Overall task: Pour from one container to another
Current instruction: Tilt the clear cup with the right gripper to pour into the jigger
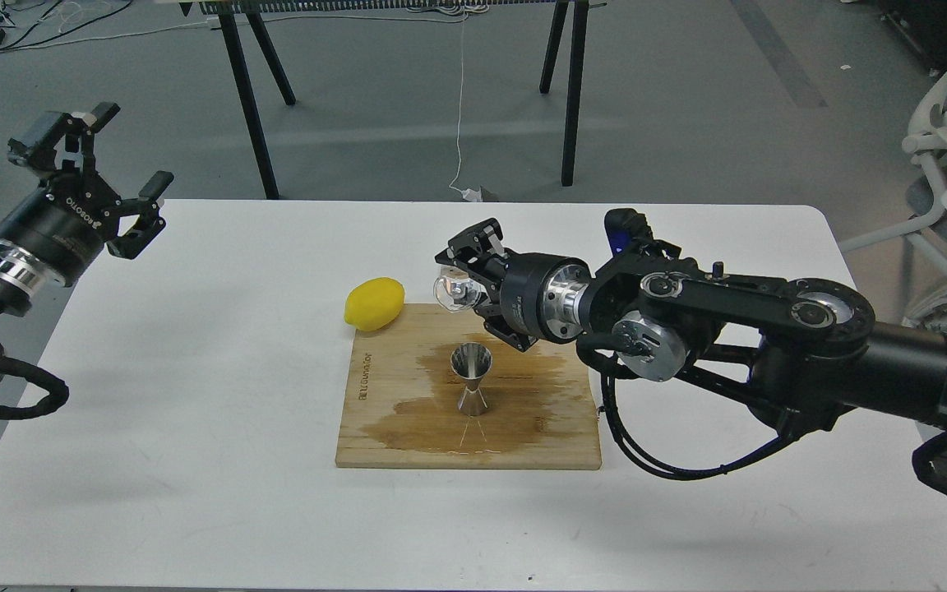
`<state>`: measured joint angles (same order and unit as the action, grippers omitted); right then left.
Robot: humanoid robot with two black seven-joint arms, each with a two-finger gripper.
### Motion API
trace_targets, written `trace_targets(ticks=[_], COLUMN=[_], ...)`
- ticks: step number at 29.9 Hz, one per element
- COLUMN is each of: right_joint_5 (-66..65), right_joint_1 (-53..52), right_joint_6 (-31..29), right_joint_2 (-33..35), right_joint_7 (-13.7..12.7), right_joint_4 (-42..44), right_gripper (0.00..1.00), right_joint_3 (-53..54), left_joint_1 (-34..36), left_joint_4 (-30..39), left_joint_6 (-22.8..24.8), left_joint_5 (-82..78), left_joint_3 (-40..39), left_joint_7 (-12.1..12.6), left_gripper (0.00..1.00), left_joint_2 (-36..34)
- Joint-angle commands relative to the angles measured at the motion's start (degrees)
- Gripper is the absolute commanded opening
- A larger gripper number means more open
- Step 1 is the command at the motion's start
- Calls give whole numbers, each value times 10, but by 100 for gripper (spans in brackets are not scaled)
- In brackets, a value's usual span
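Observation:
A shiny steel jigger (471, 378) stands upright on the wooden board (383, 411), in the middle of a dark wet stain. My right gripper (464, 282) is shut on the small clear glass cup (452, 290), which lies on its side with its mouth facing left. The cup hangs just above and slightly behind the jigger's rim, apart from it. My left gripper (103, 177) stays open and empty over the table's far left corner, well away from the board.
A yellow lemon (374, 303) rests partly on the board's back left corner. A metal handle (601, 382) sticks out of the board's right edge. Black table legs (251, 99) stand behind.

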<state>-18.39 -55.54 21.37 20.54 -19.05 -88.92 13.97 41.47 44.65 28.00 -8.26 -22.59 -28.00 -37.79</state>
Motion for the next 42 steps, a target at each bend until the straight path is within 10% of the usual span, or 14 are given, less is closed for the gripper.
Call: trace_targets(ticks=[1, 42], right_joint_5=[-62, -303], right_joint_1=[0, -6], right_joint_6=[-7, -26], right_joint_2=[5, 31], right_joint_7=[3, 79], right_joint_4=[-6, -20], right_gripper=[30, 30], right_joint_3=[-21, -120], left_joint_1=[-4, -7], left_joint_4=[0, 2], left_joint_6=[0, 0], left_joint_5=[0, 0], left_joint_3=[-1, -1], left_joint_7=[0, 0], left_gripper=[97, 97], left_joint_2=[-1, -2])
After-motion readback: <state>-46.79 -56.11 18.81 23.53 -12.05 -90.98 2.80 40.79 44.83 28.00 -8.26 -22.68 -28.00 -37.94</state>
